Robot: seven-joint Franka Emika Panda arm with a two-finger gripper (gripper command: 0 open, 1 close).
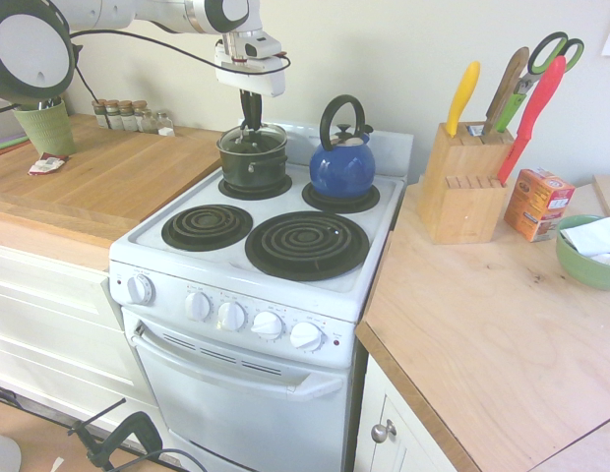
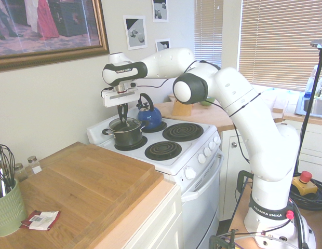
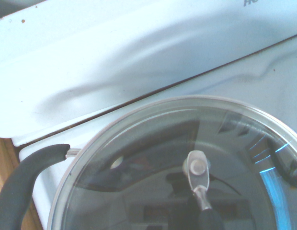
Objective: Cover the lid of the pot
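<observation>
the arm reaches out level over the stove (image 1: 152, 231), its gripper (image 1: 251, 122) pointing straight down, fingers clamped on the knob of the lid (image 1: 252, 137), which sits on the pot (image 1: 253, 163) on the back burner beside the kettle (image 1: 341, 169).

We see a blue kettle (image 1: 341, 169) on the white stove's (image 1: 256, 324) back burner. On the worktop (image 1: 482, 324) to its right stands a wooden knife block (image 1: 462, 187), with an orange box (image 1: 537, 204) and a green bowl (image 1: 583, 258) beside it. Spice jars (image 1: 133, 116) line the wall near a green utensil pot (image 1: 45, 128).
</observation>
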